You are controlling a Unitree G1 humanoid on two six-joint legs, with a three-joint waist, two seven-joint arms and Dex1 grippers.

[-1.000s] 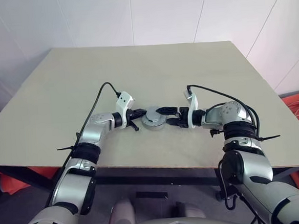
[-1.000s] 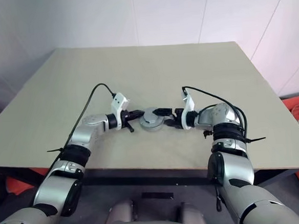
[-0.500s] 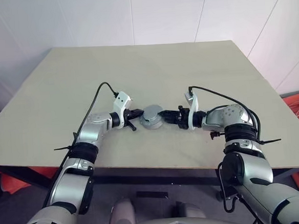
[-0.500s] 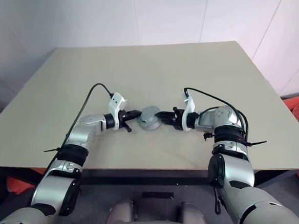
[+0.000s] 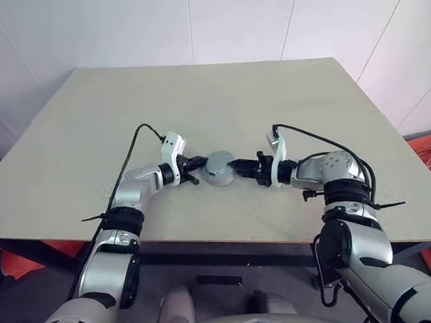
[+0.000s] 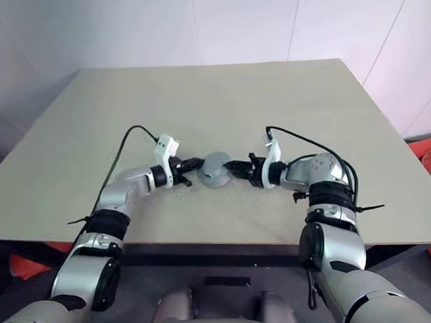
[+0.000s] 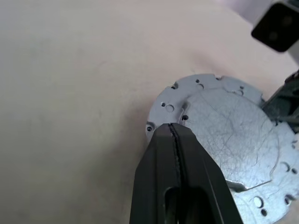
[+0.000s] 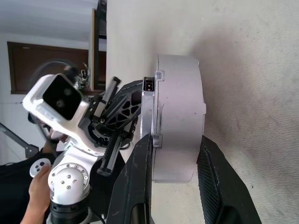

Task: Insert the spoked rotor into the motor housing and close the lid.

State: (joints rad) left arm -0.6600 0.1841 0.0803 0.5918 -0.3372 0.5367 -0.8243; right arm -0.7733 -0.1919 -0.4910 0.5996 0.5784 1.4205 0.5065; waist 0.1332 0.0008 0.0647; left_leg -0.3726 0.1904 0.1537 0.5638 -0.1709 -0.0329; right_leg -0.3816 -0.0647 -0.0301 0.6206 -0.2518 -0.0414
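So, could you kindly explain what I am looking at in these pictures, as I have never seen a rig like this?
This is a humanoid robot with two arms, each ending in a two-fingered black claw. The two wide pictures come from a pair of cameras on its head, looking down over its arms at a beige table. The two close-ups come from a camera on each wrist, looking along that claw's fingers. Just above the table, between the arms, is one round silver metal part, the motor housing. The right claw grips it with one finger on each side of its drum. The left claw is shut, its tip against the housing's flat rim with the small holes. Whether it pinches that rim, I cannot tell.
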